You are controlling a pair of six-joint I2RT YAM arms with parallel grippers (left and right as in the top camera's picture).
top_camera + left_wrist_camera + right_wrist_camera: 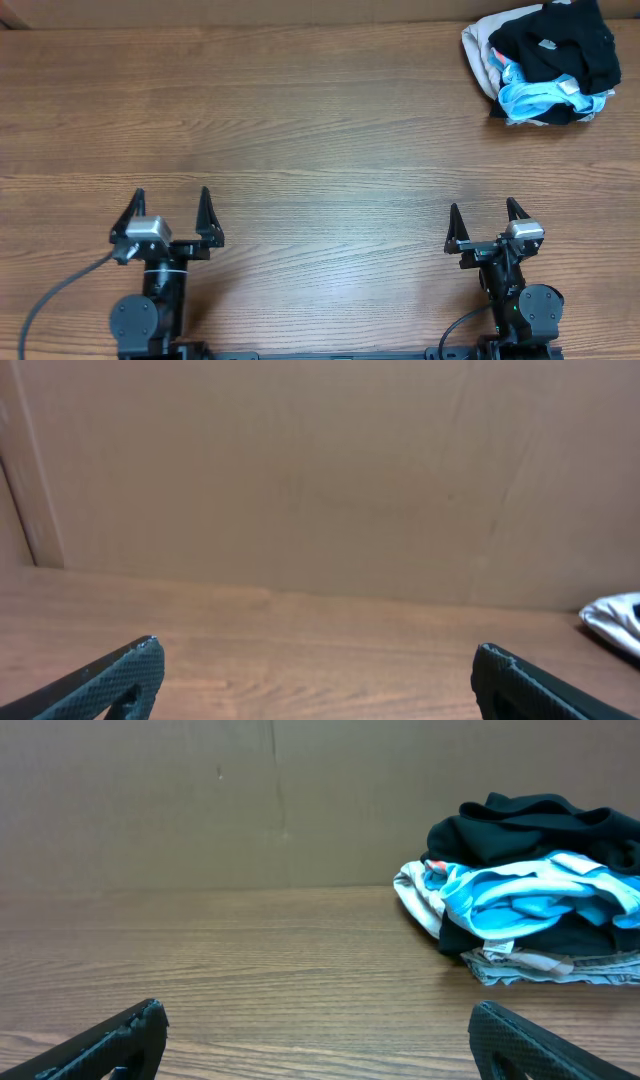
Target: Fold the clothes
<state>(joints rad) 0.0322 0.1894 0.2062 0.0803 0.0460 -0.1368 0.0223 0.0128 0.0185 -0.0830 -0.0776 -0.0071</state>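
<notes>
The black shirt point(560, 40) lies crumpled on top of a pile at the far right corner of the table; a small white logo shows on it. It also shows in the right wrist view point(520, 825) at the back right. My left gripper point(170, 212) is open and empty near the front left edge, far from the pile. My right gripper point(485, 215) is open and empty near the front right edge, well in front of the pile. In the wrist views both left jaws point(315, 675) and right jaws point(315, 1035) are wide apart with bare wood between them.
A light-blue-and-white garment point(540, 97) and a beige garment point(482, 45) are bunched in the same pile under the black shirt. A brown cardboard wall point(300, 470) stands along the table's far edge. The table point(300, 130) is brown wood.
</notes>
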